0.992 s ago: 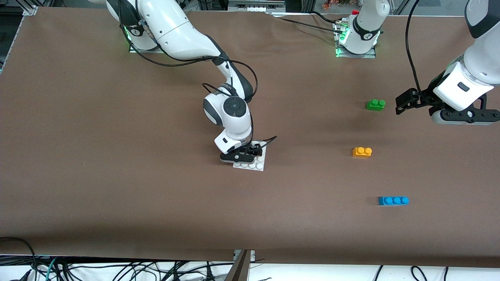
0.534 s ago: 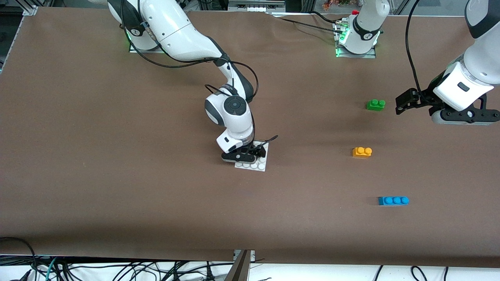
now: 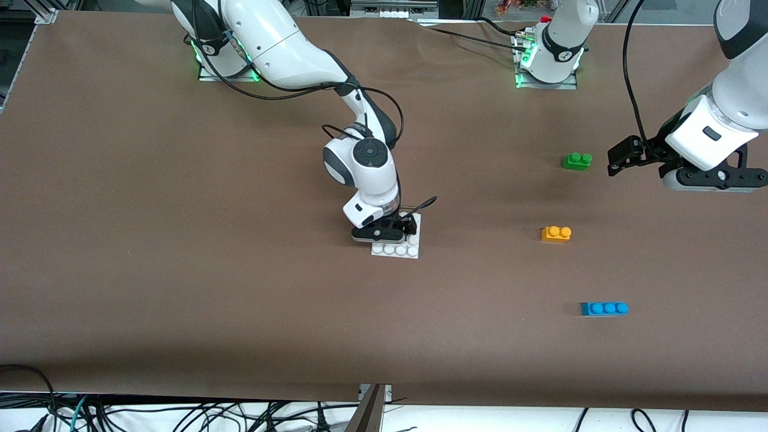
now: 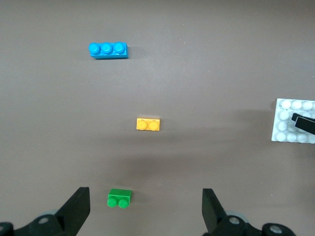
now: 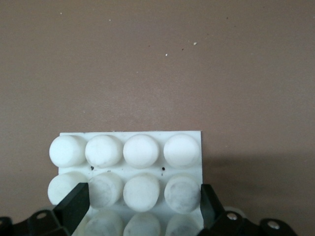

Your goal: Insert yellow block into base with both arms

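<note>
STEP: our right gripper point(image 3: 401, 231) is open at the flat white studded plastic base point(image 3: 397, 247) mid-table | left gripper point(image 3: 624, 157) open, waiting above the small orange-yellow two-stud plastic block point(image 3: 556, 233) | NEXT: we judge left descends, grasps it.

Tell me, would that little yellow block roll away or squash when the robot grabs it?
Probably neither. The yellow block has flat sides and sits flat on the table, so it should slide, not roll. It looks like hard moulded plastic, likely stiff and light. Its smooth faces might slip in a loose pinch.
</note>
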Robot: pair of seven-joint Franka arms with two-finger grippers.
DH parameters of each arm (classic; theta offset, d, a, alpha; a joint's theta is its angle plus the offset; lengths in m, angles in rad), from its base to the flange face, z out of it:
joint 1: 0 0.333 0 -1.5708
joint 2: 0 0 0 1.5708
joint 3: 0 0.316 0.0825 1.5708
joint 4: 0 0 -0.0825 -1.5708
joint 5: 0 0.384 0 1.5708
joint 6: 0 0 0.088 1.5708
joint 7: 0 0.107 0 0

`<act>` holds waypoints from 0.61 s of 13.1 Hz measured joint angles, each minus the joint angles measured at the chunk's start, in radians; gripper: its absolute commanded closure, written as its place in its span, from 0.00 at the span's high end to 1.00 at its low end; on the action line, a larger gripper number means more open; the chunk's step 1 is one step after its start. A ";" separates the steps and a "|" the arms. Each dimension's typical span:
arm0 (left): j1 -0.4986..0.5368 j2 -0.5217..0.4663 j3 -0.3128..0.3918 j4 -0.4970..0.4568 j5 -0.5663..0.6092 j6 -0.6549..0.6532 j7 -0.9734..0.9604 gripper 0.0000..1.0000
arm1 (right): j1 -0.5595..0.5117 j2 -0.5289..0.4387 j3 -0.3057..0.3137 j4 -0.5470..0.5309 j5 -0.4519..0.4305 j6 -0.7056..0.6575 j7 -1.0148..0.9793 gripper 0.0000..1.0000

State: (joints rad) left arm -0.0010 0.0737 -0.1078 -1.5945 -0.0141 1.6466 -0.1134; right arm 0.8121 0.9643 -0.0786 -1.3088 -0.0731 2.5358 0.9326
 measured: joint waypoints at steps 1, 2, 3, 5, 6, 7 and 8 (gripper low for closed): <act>0.000 0.000 0.000 0.000 0.000 0.000 0.000 1.00 | 0.001 -0.001 0.000 0.005 0.000 0.000 0.000 1.00; 0.000 0.000 0.000 0.000 0.000 0.000 0.000 1.00 | 0.001 -0.005 -0.001 0.014 0.000 -0.005 -0.001 1.00; 0.000 0.000 0.000 0.000 0.000 0.000 0.000 1.00 | 0.000 -0.016 -0.003 0.025 0.000 -0.029 -0.009 1.00; 0.000 0.000 0.000 0.000 0.000 0.000 0.000 1.00 | -0.006 -0.065 -0.015 0.046 0.000 -0.130 -0.075 1.00; 0.000 0.000 0.000 0.000 0.000 0.000 0.000 1.00 | -0.018 -0.101 -0.020 0.052 0.000 -0.182 -0.116 1.00; 0.000 0.000 0.000 0.000 0.000 0.000 0.000 1.00 | -0.036 -0.141 -0.023 0.054 0.000 -0.227 -0.161 1.00; 0.000 0.000 0.000 0.000 0.000 0.000 0.000 1.00 | -0.062 -0.179 -0.025 0.055 0.000 -0.270 -0.215 1.00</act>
State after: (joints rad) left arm -0.0007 0.0737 -0.1078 -1.5944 -0.0141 1.6466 -0.1134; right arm 0.7506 0.7848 -0.1034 -1.2542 -0.0735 2.2658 0.7176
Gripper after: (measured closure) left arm 0.000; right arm 0.000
